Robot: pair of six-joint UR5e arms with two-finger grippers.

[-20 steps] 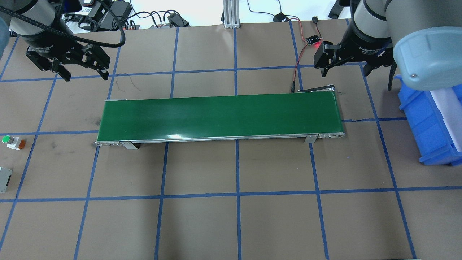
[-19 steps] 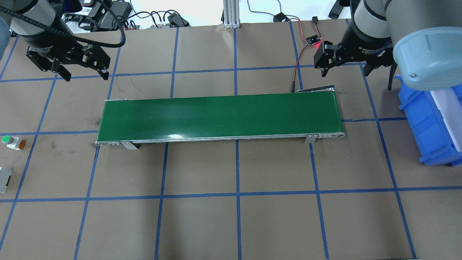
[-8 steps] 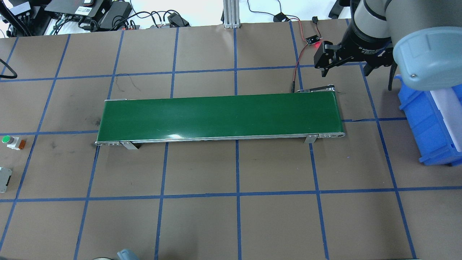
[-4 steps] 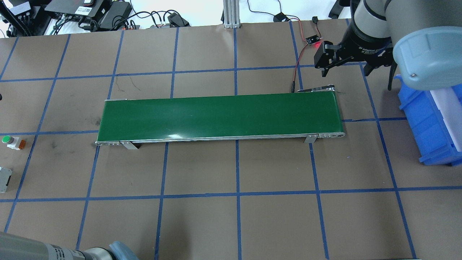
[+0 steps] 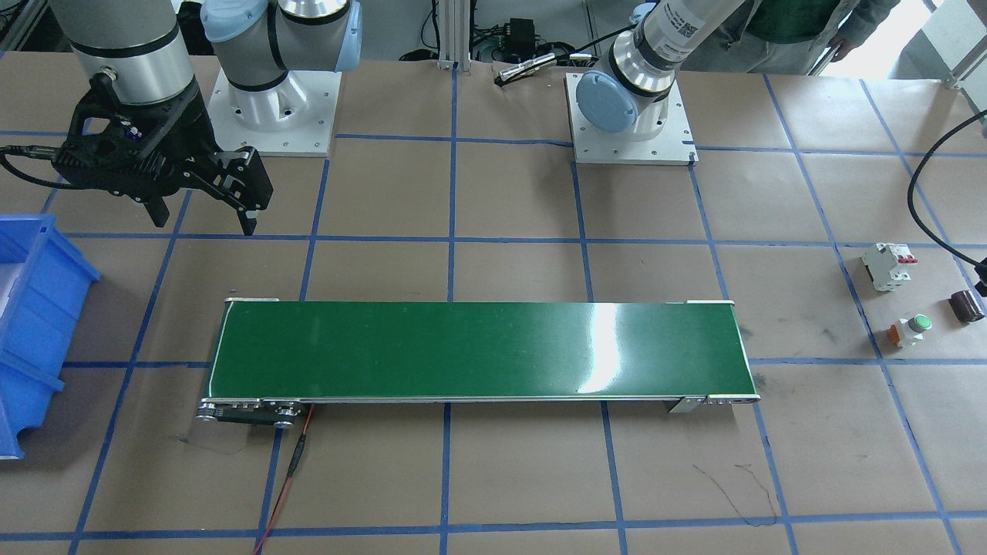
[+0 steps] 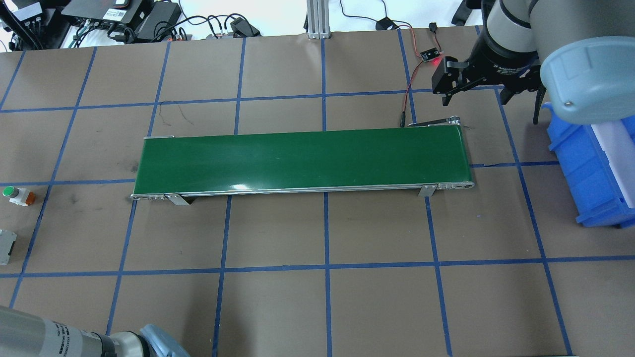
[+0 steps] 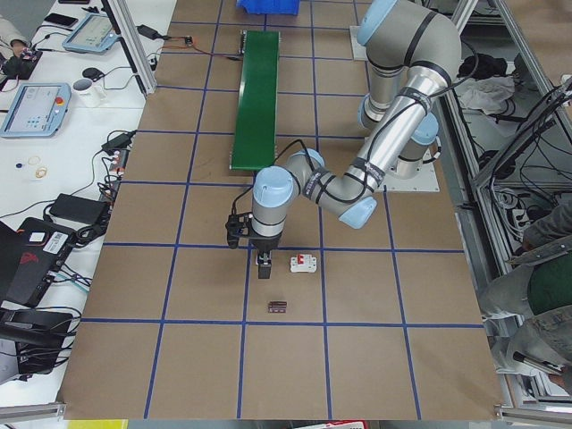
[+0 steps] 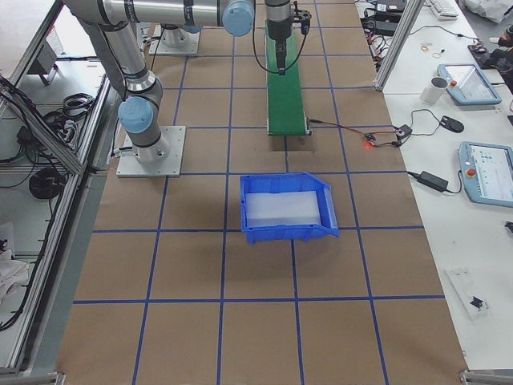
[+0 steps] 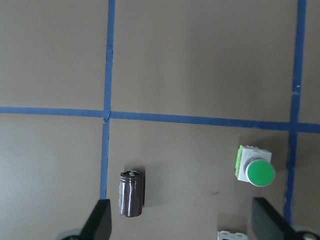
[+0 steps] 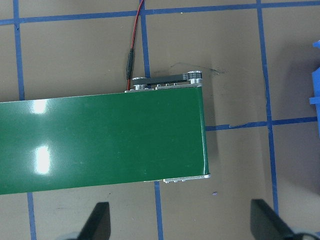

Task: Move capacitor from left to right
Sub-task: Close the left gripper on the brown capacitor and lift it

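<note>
One bench point(image 5: 501, 486), brown, taped in blue squares. One green conveyor point(image 5: 478, 347) at mid-bench. One blue bin point(image 5: 31, 308) at the right end. Two hands: the right hand point(image 5: 204, 222) is spread open over the conveyor's bin end; the left hand point(image 9: 182, 223) is spread open above the parts. One breaker point(image 5: 888, 266). One push-button point(image 5: 910, 330). One capacitor point(image 9: 131, 194) lies on its side at the left end, beside a tape line and just inside one fingertip. Handling: centre the left hand over the sleeve, then close across its width. Room: button and breaker stand apart, and the bench edge is well off.

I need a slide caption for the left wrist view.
Open left gripper near the capacitor lying beside blue tape, push-button nearby.
</note>
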